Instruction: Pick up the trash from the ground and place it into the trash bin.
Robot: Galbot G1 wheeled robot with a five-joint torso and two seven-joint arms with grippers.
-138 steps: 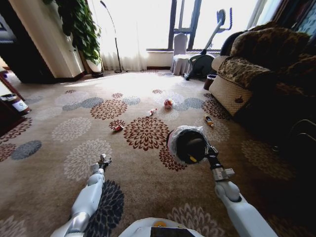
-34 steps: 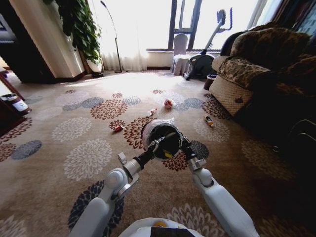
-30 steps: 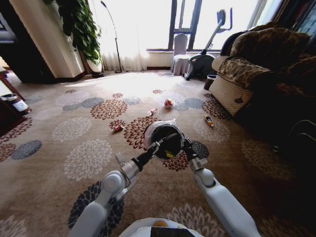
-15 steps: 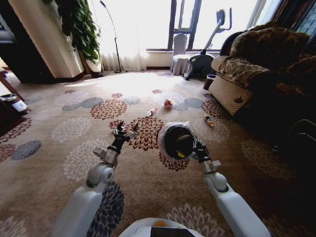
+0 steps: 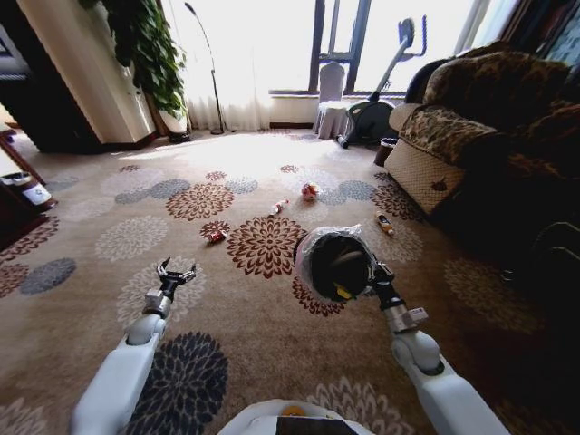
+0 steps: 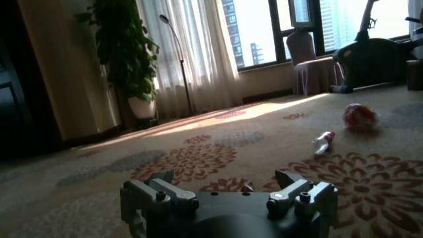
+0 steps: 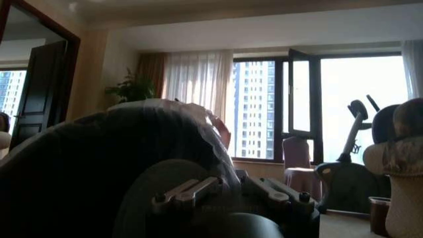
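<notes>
My right gripper [image 5: 372, 273] is shut on the rim of the trash bin [image 5: 332, 263], a black bin with a ruffled whitish liner, held tilted above the carpet; a yellow scrap [image 5: 343, 292] lies inside. In the right wrist view the trash bin [image 7: 99, 163] looms right against the right gripper [image 7: 228, 191]. My left gripper [image 5: 175, 272] hovers open and empty over the carpet on the left. Trash lies farther out: a red-white wad [image 5: 310, 190], a small bottle [image 5: 278, 206], a red piece [image 5: 216, 236] and another bottle [image 5: 384, 223]. Beyond the left gripper [image 6: 228, 194], the left wrist view has the wad [image 6: 360, 117] and bottle [image 6: 322, 142].
A patterned sofa [image 5: 471, 127] fills the right side, with a bare dark pot [image 5: 385, 149] beside it. An exercise bike [image 5: 376, 100] and covered chair [image 5: 332, 100] stand by the window. A plant [image 5: 149, 54] and floor lamp [image 5: 210, 72] stand back left, dark furniture [image 5: 18, 208] far left.
My left arm has pulled away from the bin and swung back to the left, its gripper now open over the carpet. The right arm has carried the bin slightly right.
</notes>
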